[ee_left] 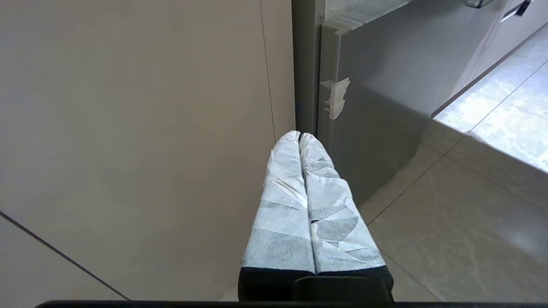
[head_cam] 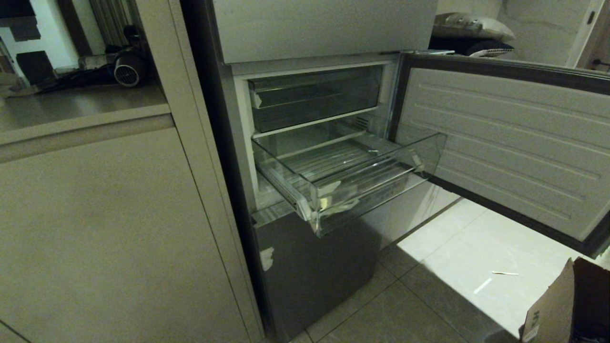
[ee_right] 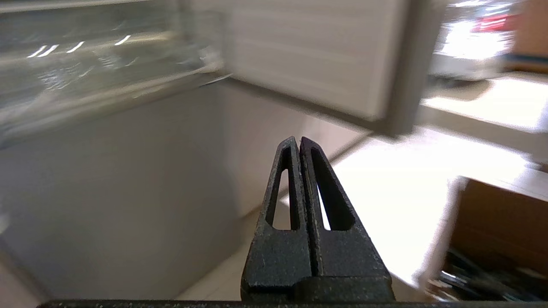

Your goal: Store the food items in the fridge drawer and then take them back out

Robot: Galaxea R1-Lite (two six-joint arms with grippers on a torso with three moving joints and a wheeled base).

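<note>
Right gripper [ee_right: 299,143]: fingers pressed together, empty, low beside the fridge.
Left gripper [ee_left: 299,137]: together, empty, parked.
Fridge drawer [head_cam: 376,188]: pulled out, above and ahead; long axis crosswise.
Food items: none visible.
Nearer arm: right, likely.

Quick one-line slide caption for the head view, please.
Wide clear-plastic fridge drawer pulled out and empty beneath a darker smoky drawer, grey fridge door swung open, brown cardboard box on the floor.

Ahead of me a smoky upper drawer [head_cam: 314,97] shut in the fridge, fridge door [head_cam: 505,143] swung open, cardboard box [head_cam: 567,305] on the tiled floor [head_cam: 443,286], beige cabinet [head_cam: 105,228] alongside.
</note>
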